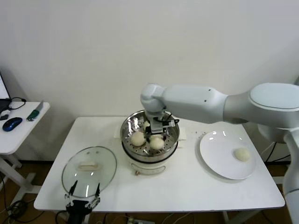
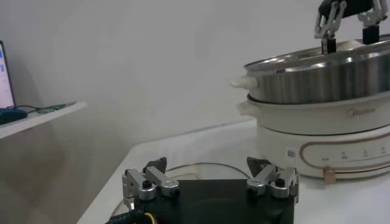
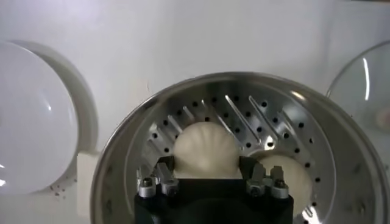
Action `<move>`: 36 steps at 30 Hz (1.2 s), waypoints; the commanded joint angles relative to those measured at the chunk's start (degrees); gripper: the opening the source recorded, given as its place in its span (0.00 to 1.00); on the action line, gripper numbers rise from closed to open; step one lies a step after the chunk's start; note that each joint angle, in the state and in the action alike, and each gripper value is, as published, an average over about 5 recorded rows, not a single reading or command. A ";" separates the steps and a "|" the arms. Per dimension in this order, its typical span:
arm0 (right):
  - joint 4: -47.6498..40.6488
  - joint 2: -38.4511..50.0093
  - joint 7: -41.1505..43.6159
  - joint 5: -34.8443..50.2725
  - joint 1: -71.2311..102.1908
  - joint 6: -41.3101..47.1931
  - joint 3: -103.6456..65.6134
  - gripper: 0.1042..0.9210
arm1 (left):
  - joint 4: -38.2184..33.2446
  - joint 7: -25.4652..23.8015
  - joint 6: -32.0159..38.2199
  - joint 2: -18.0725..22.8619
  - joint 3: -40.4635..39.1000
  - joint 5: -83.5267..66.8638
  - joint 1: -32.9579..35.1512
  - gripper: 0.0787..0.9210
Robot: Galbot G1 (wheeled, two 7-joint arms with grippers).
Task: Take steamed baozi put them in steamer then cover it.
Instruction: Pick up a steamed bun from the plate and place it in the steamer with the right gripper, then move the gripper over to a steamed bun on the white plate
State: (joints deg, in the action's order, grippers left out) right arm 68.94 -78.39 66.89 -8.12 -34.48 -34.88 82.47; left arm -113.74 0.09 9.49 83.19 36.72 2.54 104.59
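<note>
The steel steamer (image 1: pixel 127 128) stands mid-table on its white pot base (image 1: pixel 148 167). Three baozi show inside it, one toward the lid (image 1: pixel 138 138), one (image 1: pixel 156 142) under my right gripper (image 1: pixel 160 130) and one partly hidden at the back. In the right wrist view my right gripper (image 3: pixel 207 165) reaches down into the steamer (image 3: pixel 122 152), its fingers pressed on both sides of a baozi (image 3: pixel 204 146) that rests on the perforated floor. A second baozi (image 3: pixel 289 173) lies beside it. Another baozi (image 1: pixel 242 154) sits on the white plate (image 1: pixel 219 158). The glass cover (image 1: pixel 88 168) lies flat at the front left. My left gripper (image 1: pixel 84 192) hangs open at the cover's near rim.
A side table at the far left (image 1: pixel 23 126) carries a mouse and cables. In the left wrist view my left gripper (image 2: pixel 210 178) is low over the table, the cover's rim (image 2: pixel 195 165) just ahead and the steamer (image 2: pixel 317 79) beyond. The plate (image 3: pixel 30 122) shows in the right wrist view.
</note>
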 commanded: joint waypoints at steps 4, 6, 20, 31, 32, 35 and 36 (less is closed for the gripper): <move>0.96 -1.65 -0.72 -0.71 2.51 -0.10 0.62 0.73 | 0.58 -0.01 0.11 -0.13 0.14 -0.46 -0.34 0.88; 0.91 -1.51 -0.78 -0.76 2.44 0.19 0.63 0.75 | 0.61 -0.01 0.14 -0.16 0.19 -0.49 -0.31 0.88; -5.71 1.51 -2.36 5.26 -2.89 1.88 -1.82 0.88 | 0.60 0.01 0.26 -0.02 -0.14 -0.26 -0.31 0.88; -3.53 21.19 -11.71 31.83 -13.52 33.66 10.82 0.88 | 0.33 -0.02 0.61 -0.25 -0.38 -0.34 -0.17 0.88; -3.19 23.18 -11.57 32.35 -12.90 37.08 9.85 0.88 | 0.35 -0.04 0.61 -0.28 -0.47 -0.33 -0.24 0.88; -2.63 29.46 -10.51 32.29 -9.31 45.47 5.53 0.88 | 0.27 -0.10 0.42 -0.41 -0.77 -0.24 -0.55 0.88; -2.39 31.52 -9.87 31.65 -7.83 47.23 4.08 0.88 | 0.20 -0.12 0.30 -0.45 -0.87 -0.20 -0.70 0.88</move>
State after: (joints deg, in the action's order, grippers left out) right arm 65.23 -64.68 59.16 11.82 -42.65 -13.48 87.75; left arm -113.40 0.06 10.05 82.89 36.12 2.21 104.24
